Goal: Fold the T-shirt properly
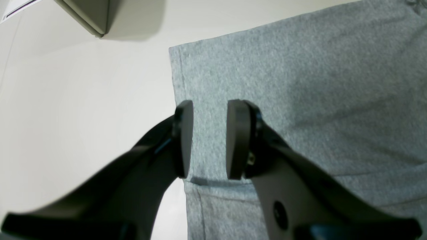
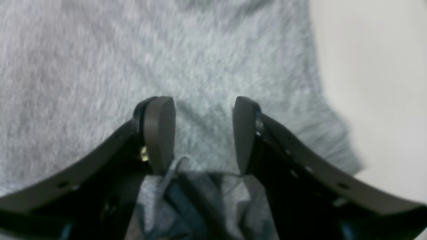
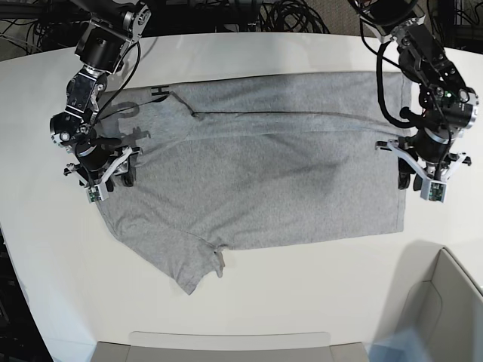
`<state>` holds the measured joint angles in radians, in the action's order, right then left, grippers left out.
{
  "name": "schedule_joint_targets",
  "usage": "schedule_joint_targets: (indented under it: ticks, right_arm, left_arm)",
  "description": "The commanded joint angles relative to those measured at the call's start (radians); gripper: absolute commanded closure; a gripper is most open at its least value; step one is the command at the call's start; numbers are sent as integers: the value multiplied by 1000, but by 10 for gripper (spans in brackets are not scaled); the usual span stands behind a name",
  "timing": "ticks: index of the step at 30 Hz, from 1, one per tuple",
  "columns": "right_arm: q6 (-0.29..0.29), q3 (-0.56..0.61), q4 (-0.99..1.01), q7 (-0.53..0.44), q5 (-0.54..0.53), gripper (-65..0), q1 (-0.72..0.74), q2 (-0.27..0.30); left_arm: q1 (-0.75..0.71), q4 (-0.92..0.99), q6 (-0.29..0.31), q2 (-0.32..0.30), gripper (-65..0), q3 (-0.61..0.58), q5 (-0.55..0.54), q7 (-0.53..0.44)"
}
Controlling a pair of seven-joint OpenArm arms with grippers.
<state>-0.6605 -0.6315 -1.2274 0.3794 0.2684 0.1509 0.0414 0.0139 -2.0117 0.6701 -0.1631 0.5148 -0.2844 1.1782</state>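
The heather-grey T-shirt [image 3: 256, 173] lies spread on the white table [image 3: 302, 286], its far strip folded over, with a bit of black lettering [image 3: 160, 92] showing at the far left. My left gripper [image 3: 413, 177] is open at the shirt's right edge. In the left wrist view the left gripper [image 1: 210, 140] hovers over the hem [image 1: 186, 86], with flat cloth showing between the pads. My right gripper [image 3: 112, 175] is open at the shirt's left edge. In the right wrist view the right gripper [image 2: 203, 133] is over grey cloth [image 2: 100, 66], with some cloth bunched between the finger bases.
A grey box [image 3: 445, 309] stands at the near right; its corner shows in the left wrist view [image 1: 90, 16]. A flat tray edge [image 3: 226, 343] runs along the table's front. One sleeve [image 3: 198, 264] sticks out toward the front left. Cables [image 3: 287, 15] lie behind the table.
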Motion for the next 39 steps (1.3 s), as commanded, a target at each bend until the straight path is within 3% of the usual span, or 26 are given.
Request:
schedule_joint_targets:
  ticks: [1, 7, 14, 26, 35, 37, 39]
  right_arm:
    - [5, 2, -41, -26, -16, -291, 26, -2]
    - [3, 35, -139, -26, -16, -291, 32, -51]
    - [5, 151, -148, -26, -16, -291, 43, -53]
    - [5, 157, -142, -26, -18, -291, 57, -54]
    - [5, 149, 45, -26, -14, -291, 148, -21]
    - [43, 149, 117, -26, -14, -291, 164, 5]
    - [138, 149, 159, -27, -18, -291, 172, 30]
  left_arm:
    - [11, -14, -5, -10, -165, 2, -6, -17]
    - [11, -14, -5, -10, -165, 2, -6, -17]
    - [11, -14, -5, -10, -165, 3, -6, -17]
    - [11, -14, -6, 20, -165, 0, -6, -17]
    - [11, -14, -6, 33, -165, 8, -6, -17]
    - [11, -14, -6, 38, -165, 8, -6, -17]
    - [11, -14, -6, 40, -165, 6, -6, -17]
